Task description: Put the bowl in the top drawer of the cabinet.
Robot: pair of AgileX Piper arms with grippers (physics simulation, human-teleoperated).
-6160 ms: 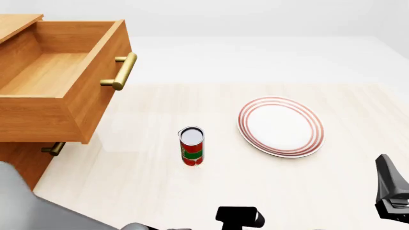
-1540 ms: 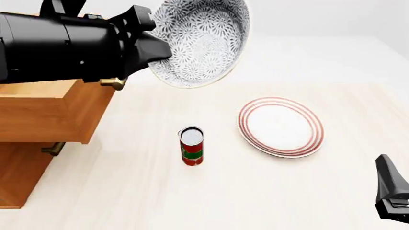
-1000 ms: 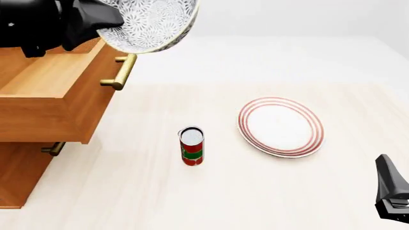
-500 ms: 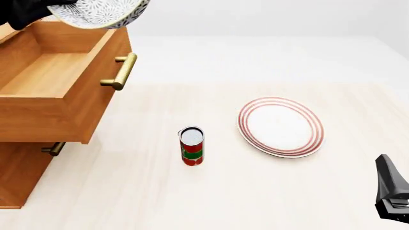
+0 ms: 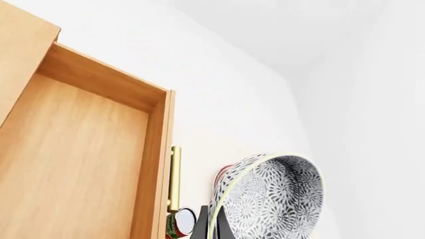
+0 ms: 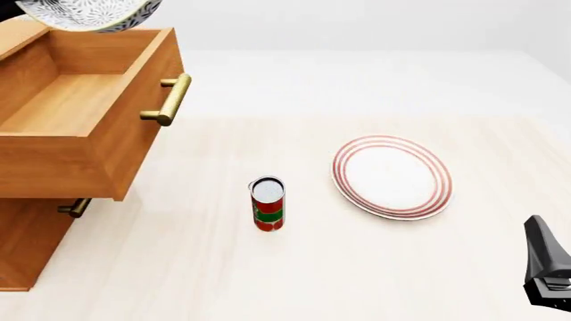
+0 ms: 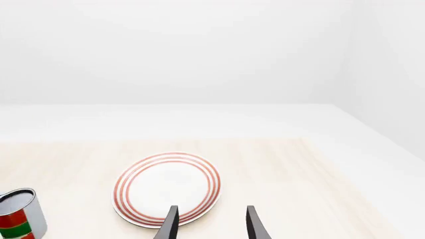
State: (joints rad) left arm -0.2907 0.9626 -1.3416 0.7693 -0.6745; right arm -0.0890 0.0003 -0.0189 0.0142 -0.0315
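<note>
1. At far left in the front view we see the cabinet (image 6: 18, 247), its top drawer (image 6: 67, 107) pulled fully out; the drawer's wooden floor is bare, nothing inside. The open box gives a clear drop zone from above. Below it, the lower drawer handle (image 6: 75, 208) sits shut against the front.
2. The bowl (image 6: 89, 13) hangs at the top edge of the front view, above the drawer's back corner, not yet inside. In the left wrist view the bowl (image 5: 269, 196) is tilted on edge, and it appears outboard of the drawer's front wall and brass handle (image 5: 174, 178).
3. We read the left gripper (image 5: 211, 226) as clamped on the bowl's rim: dark fingers show at the rim, and a rim pinch would explain the tilt.
4. Mid-table stands the can (image 6: 267, 203), upright, well apart from the cabinet.
5. Right of it lies the plate (image 6: 392, 176), flat, with nothing on it.
6. The right gripper (image 7: 210, 223) waits at the near right corner, jaws apart, grasping nothing, pointed toward the plate.
</note>
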